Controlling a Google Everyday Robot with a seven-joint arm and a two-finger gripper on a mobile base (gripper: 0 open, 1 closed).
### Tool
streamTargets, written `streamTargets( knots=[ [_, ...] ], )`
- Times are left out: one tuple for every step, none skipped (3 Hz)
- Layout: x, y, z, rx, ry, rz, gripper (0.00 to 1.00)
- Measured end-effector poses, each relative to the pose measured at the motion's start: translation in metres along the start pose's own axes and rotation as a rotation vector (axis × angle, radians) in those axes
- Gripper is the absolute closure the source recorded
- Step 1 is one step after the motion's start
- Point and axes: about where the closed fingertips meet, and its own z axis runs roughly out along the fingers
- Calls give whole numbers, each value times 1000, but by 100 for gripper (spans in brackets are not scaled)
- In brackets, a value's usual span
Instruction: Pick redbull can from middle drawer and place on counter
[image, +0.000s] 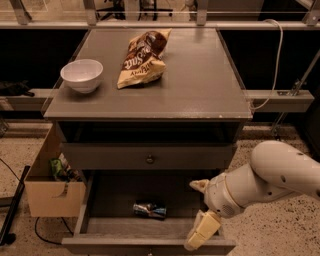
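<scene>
One tool (198, 212), its two fingers spread apart, hangs over the right end of one open drawer (115, 197). Left of it lies one can (150, 210). Above it is one shut drawer (105, 156) with one knob (150, 159). Higher up, one surface (200, 85) bears one bowl (81, 75) and one chip bag (142, 57). Far left stands one cardboard box (47, 187).

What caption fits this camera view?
Open gripper hovers over the middle drawer, right of the redbull can lying inside.

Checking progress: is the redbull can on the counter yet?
No, the redbull can lies in the middle drawer, apart from the open gripper at its right side.
</scene>
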Motion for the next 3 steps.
streamTargets(
  knots=[
    [0,2,-3,12,-3,-2,0],
    [8,-6,43,-11,-51,15,0],
    [14,-17,83,-21,-97,25,0]
  ],
)
